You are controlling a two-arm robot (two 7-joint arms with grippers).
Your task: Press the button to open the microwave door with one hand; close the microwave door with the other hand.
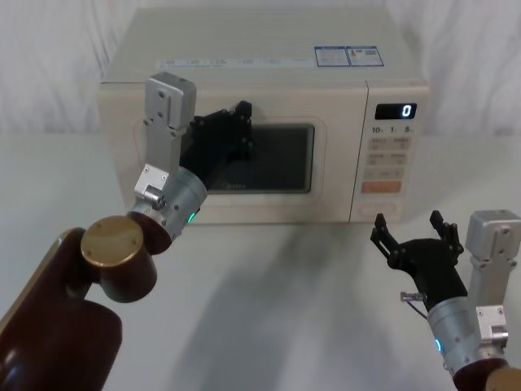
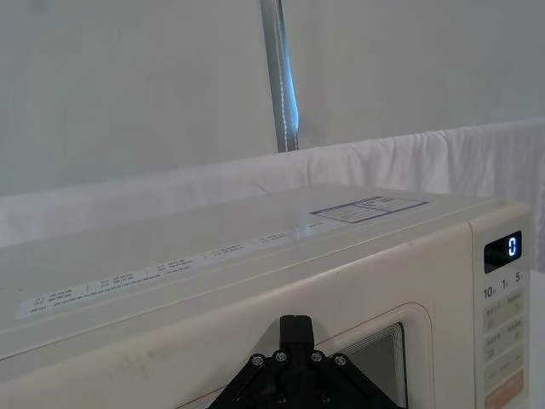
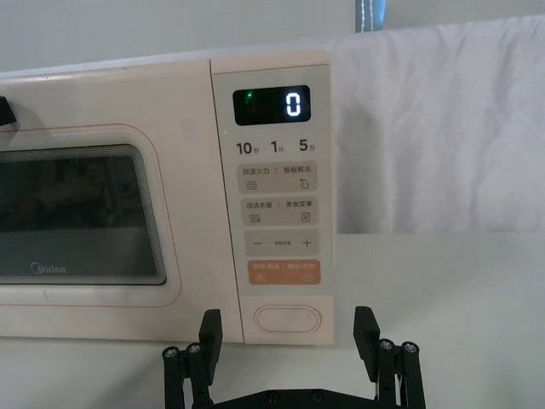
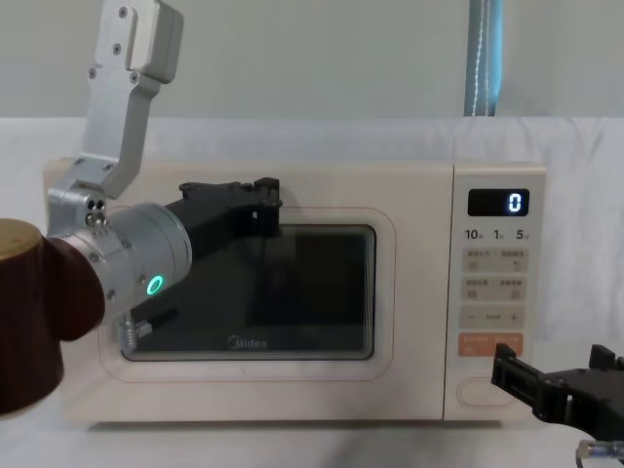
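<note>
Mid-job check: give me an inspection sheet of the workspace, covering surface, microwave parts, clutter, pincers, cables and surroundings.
Surface: white table, bare in front of the microwave.
Microwave: upright, display reads 0.
Microwave door: appears shut, flush with the control panel.
Button: unpressed, nothing touching it.
Clutter: nothing seen.
Left pincer: raised at the door's upper left, by the window; open or shut cannot be told.
Right pincer: open, low in front of the control panel, short of the button.
Cables: a thin wire by the right wrist.
Surroundings: white cloth backdrop; a vertical pole behind.
</note>
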